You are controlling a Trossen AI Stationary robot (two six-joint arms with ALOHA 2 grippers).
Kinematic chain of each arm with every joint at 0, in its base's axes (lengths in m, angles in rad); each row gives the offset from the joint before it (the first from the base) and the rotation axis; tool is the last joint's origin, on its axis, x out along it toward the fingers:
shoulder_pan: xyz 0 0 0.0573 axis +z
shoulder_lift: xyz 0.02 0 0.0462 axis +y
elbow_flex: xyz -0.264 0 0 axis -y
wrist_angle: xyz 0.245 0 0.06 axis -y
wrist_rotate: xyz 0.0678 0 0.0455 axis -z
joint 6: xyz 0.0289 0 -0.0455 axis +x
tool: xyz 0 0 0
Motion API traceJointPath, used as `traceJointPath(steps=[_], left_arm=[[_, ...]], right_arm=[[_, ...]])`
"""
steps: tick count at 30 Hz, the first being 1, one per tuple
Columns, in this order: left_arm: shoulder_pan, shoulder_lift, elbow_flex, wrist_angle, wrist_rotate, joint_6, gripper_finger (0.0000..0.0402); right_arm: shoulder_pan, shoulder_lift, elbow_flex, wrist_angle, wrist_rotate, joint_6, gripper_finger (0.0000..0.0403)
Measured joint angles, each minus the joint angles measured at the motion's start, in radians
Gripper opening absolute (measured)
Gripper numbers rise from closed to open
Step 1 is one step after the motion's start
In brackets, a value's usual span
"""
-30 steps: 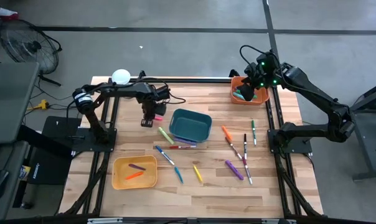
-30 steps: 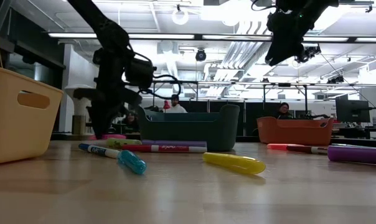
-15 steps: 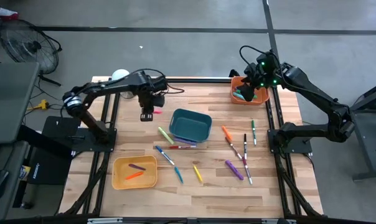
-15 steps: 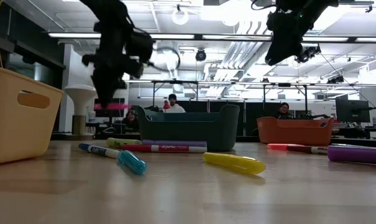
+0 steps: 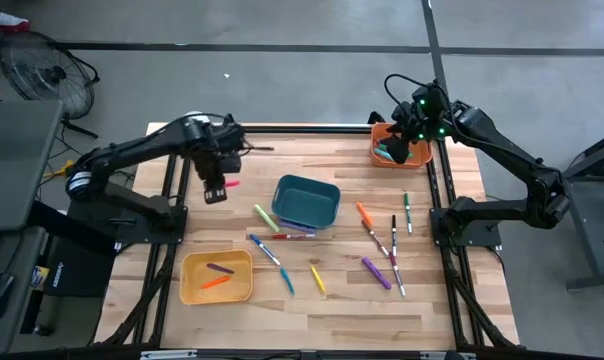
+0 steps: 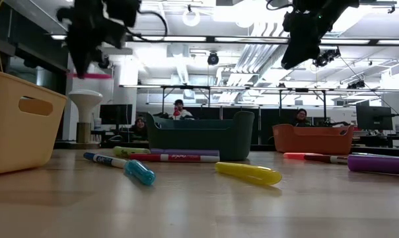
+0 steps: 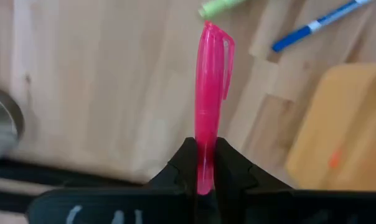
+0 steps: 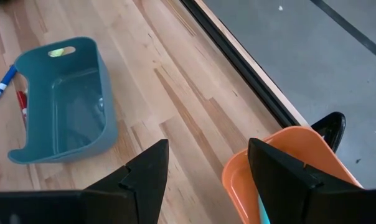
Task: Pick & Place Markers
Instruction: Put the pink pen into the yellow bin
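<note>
My left gripper [image 5: 215, 190] hangs high over the table's left side, shut on a pink marker [image 7: 210, 93], which also shows in the low view [image 6: 90, 75]. My right gripper [image 5: 407, 135] hovers open above the orange bin [image 5: 400, 148] at the far right, with nothing between its fingers [image 8: 206, 174]. Several markers lie flat on the wood: a green one [image 5: 266, 217], a blue one [image 5: 265, 249], a yellow one [image 5: 318, 280], a purple one [image 5: 376, 272] and an orange one [image 5: 364, 214]. Two more markers lie in the yellow bin [image 5: 217, 277]. My left gripper pinches the pink marker's barrel [image 7: 205, 165] between its two fingers, away from the capped end with the clip [image 7: 220, 46]. The fingers come from above, pointing down, and lie across the marker. The marker is level and lifted well clear of the table.
A teal bin [image 5: 306, 201] stands at the table's middle, with a red marker [image 5: 292, 235] just in front of it. The yellow bin sits near the front left. A white lamp-like object [image 6: 86, 106] stands at the far left edge. People sit in the room behind.
My left gripper has risen from the table top with the pink marker and gone toward the table's left edge, rolling about its own axis on the way. The marker, lying at table height a second ago, is now lifted clear and stays level.
</note>
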Motion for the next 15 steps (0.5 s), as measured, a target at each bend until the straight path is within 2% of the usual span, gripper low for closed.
traceJointPath(steps=[5, 15], left_arm=[[-0.165, -0.044, 0.000, -0.045, 0.016, -0.185, 0.0020], [-0.560, -0.046, 0.000, -0.017, 0.077, -0.604, 0.0020]], right_arm=[[0.000, 0.000, 0.000, -0.001, 0.000, 0.000, 0.0208], [0.000, 0.000, 0.000, 0.002, 0.000, -0.025, 0.0208]])
